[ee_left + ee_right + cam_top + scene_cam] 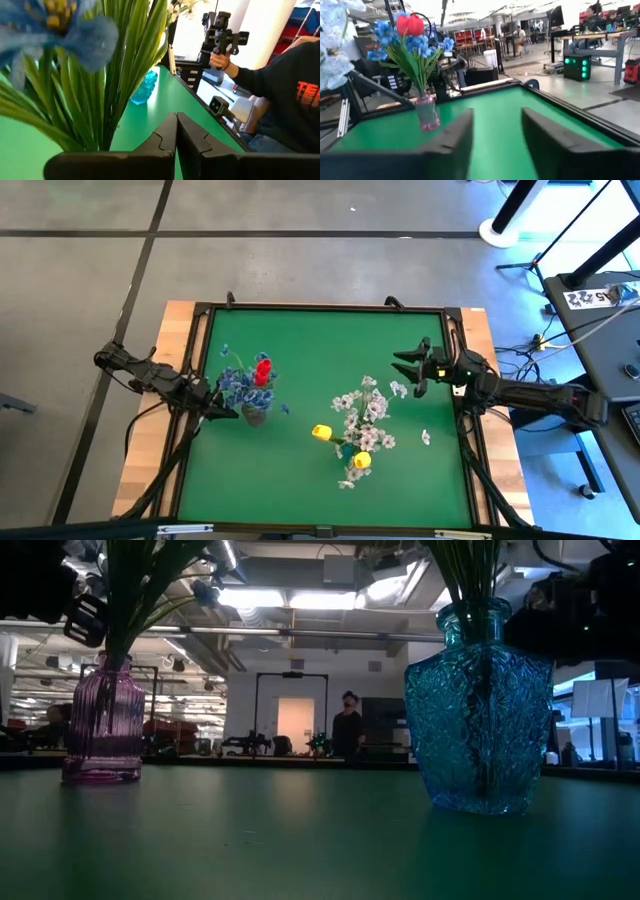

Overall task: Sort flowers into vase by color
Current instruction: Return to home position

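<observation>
A pink ribbed vase [103,725] stands near the table's left side; its base [254,417] shows under the bouquet in the high view. It holds blue sprigs [237,385] and two red buds [263,370] by their green stalks. A blue glass vase [478,710] right of the middle holds white sprigs [365,418], and two yellow buds [321,433] [361,461] lean out of the bunch. My left gripper [222,411] is shut just left of the pink vase, with the stalks [100,100] right in front of it. My right gripper [410,370] is open, right of the white sprigs.
White blossoms [425,437] on sprigs from the blue vase reach out above the green mat toward the right edge. The raised black frame [460,330] borders the mat. A person's sleeve [280,85] and hand holding a dark device show beyond the table's near edge. Bare mat [300,340] spreads toward the far edge.
</observation>
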